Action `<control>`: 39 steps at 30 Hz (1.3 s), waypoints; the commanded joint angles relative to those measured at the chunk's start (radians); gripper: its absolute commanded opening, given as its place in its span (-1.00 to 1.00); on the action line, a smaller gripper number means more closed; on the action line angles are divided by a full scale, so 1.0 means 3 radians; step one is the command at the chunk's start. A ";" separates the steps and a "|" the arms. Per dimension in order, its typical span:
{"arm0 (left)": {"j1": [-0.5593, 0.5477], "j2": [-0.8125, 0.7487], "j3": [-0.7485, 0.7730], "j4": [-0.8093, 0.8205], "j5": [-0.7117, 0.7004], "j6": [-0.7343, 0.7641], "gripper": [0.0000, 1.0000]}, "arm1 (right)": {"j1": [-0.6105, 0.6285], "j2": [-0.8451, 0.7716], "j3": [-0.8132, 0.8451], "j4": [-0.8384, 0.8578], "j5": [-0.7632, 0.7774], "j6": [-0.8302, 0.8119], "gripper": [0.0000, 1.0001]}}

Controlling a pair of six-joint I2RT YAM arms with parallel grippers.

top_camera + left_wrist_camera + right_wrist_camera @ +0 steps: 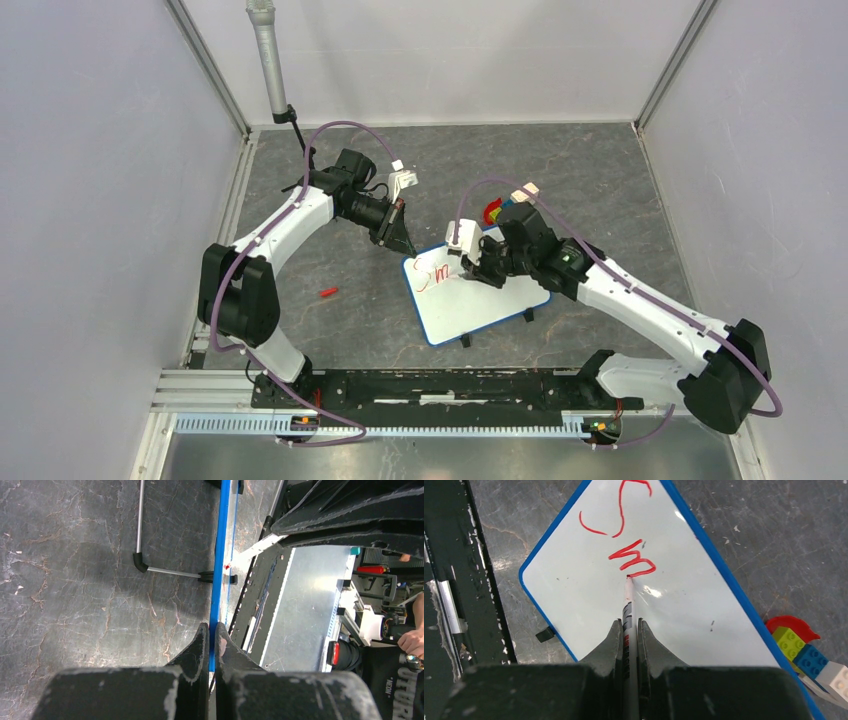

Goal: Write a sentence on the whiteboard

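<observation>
My right gripper [629, 625] clamps a marker [629, 597], its tip touching the board [574, 595] at the end of the red writing [634, 562], which reads "Sm". My left gripper [212, 630] pinches the board's blue rim. Toy bricks [799, 645] lie just beside the board, and a small red piece [327, 292] lies well apart. Both arms reach inward, elbows bent.

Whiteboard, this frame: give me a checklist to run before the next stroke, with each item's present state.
1. Grip: right tool shut on marker: ok.
2. Contact: marker tip on board at the end of "Sm": ok.
3. Hold: left tool shut on the board's rim: ok.
4. Space: bare white past the letters: ok.
5. Sentence complete: not ok, only two letters.
6. Support: legs seated flat: cannot tell.
</observation>
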 commanded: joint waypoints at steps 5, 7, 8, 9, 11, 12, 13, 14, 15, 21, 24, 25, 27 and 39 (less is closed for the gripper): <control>-0.0005 -0.0013 -0.0010 0.0016 0.0008 0.0098 -0.95 | 0.0050 -0.0039 0.0062 -0.0087 0.0039 -0.0048 -1.00; -0.0006 -0.0013 0.0000 0.0016 0.0014 0.0099 -0.95 | 0.0048 -0.0072 0.0143 -0.0101 0.0027 -0.0029 -1.00; -0.0006 -0.0016 0.0006 0.0016 0.0010 0.0097 -0.95 | 0.0039 -0.0088 0.0181 -0.0100 0.0027 -0.0015 -1.00; -0.0006 -0.0021 0.0013 0.0016 0.0012 0.0094 -0.95 | 0.0025 -0.0099 0.0205 -0.0104 0.0023 -0.0011 -1.00; -0.0005 -0.0028 0.0017 0.0016 0.0019 0.0088 -0.95 | -0.0021 -0.0120 0.0257 -0.0115 0.0009 -0.0004 -1.00; -0.0006 -0.0034 0.0013 0.0017 0.0014 0.0088 -0.95 | -0.0036 -0.0132 0.0266 -0.0110 0.0008 -0.0009 -1.00; -0.0004 -0.0034 0.0011 0.0016 0.0014 0.0090 -0.95 | -0.0051 -0.0133 0.0270 -0.0110 0.0001 -0.0012 -1.00; -0.0006 -0.0034 0.0012 0.0016 0.0014 0.0089 -0.95 | -0.0059 -0.0132 0.0273 -0.0110 0.0002 -0.0014 -1.00; -0.0011 -0.0036 0.0010 0.0016 0.0013 0.0090 -0.95 | -0.0065 -0.0126 0.0270 -0.0106 0.0010 -0.0014 -1.00; -0.0003 -0.0035 0.0007 0.0016 0.0010 0.0093 -0.95 | -0.0069 -0.0057 0.0260 -0.0039 0.0050 -0.0020 -1.00; -0.0005 -0.0028 0.0003 0.0014 0.0009 0.0092 -0.95 | -0.0069 -0.0017 0.0265 -0.0007 0.0071 -0.0025 -1.00; -0.0004 -0.0026 0.0001 0.0016 0.0014 0.0099 -0.95 | -0.0069 -0.0005 0.0258 -0.0003 0.0096 -0.0029 -1.00; -0.0003 -0.0025 -0.0004 0.0016 0.0009 0.0100 -0.95 | -0.0069 0.0010 0.0247 0.0000 0.0150 -0.0044 -1.00; -0.0006 -0.0014 0.0009 0.0016 0.0009 0.0091 -0.95 | -0.0223 -0.0081 0.0187 -0.0079 0.0288 -0.0106 -1.00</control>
